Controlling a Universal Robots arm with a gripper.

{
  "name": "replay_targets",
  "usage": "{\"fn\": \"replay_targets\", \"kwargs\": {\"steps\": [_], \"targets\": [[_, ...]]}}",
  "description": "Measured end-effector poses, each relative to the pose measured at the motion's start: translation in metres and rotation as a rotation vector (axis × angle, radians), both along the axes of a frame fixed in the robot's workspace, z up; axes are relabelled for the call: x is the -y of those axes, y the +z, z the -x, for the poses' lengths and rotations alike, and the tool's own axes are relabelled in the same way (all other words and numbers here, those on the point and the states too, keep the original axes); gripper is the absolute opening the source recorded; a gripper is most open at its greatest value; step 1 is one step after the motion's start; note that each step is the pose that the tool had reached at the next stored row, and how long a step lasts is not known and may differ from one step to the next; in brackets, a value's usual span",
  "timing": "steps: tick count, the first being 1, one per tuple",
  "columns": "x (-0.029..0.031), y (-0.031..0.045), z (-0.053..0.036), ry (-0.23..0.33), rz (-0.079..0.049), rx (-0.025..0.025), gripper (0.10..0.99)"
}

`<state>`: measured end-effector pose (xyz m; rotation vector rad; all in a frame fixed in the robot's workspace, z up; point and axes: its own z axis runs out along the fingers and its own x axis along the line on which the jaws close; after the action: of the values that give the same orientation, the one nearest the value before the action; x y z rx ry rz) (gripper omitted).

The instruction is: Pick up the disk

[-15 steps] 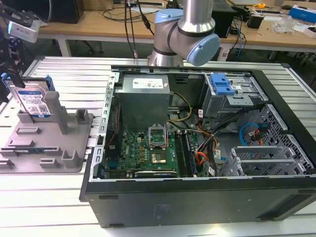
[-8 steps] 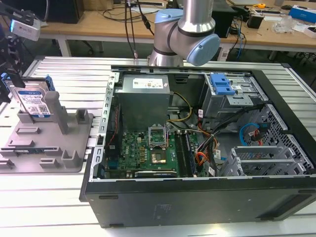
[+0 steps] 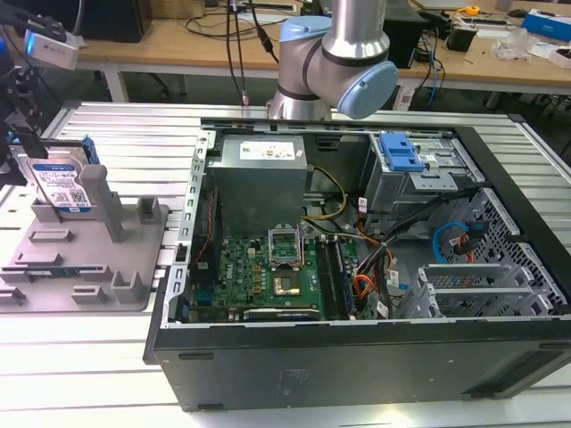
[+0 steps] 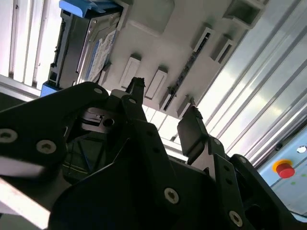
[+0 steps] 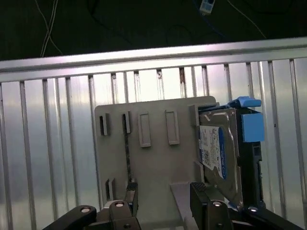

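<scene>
The disk (image 3: 64, 185) (image 5: 218, 153) stood on edge on the grey tray (image 3: 89, 267), against an upright post, at the exterior view's left of the open computer case (image 3: 357, 374). The gripper (image 5: 164, 194) hovered near it over the tray, its 2 fingers apart and holding nothing.

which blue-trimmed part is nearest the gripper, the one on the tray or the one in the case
The disk standing upright on the grey tray, close by the open gripper; the blue latch piece sits inside the computer case.
</scene>
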<state>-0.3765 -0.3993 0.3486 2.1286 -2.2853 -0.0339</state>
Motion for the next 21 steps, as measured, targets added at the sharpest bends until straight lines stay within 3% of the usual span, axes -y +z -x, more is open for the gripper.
{"fn": "replay_targets", "kwargs": {"steps": [3, 6, 7, 13, 14, 16, 17, 19, 21], "targets": [[0.0000, -0.0003, -0.0019, 0.024, 0.000, 0.0055, 0.557], [-0.0001, -0.0002, -0.0020, 0.025, 0.000, 0.0055, 0.557], [-0.0032, -0.0003, -0.0021, 0.025, 0.000, 0.0056, 0.557], [-0.0341, -0.0003, -0.0008, 0.024, 0.000, 0.0056, 0.557], [-0.0485, -0.0003, -0.0006, 0.024, 0.000, 0.0057, 0.557], [-0.0592, -0.0003, -0.0007, 0.025, 0.000, 0.0057, 0.557], [-0.0683, -0.0003, -0.0005, 0.025, 0.000, 0.0057, 0.557], [-0.0730, -0.0004, 0.0008, 0.028, 0.000, 0.0057, 0.557], [-0.0743, -0.0008, 0.0079, 0.029, 0.000, 0.0057, 0.557]]}}
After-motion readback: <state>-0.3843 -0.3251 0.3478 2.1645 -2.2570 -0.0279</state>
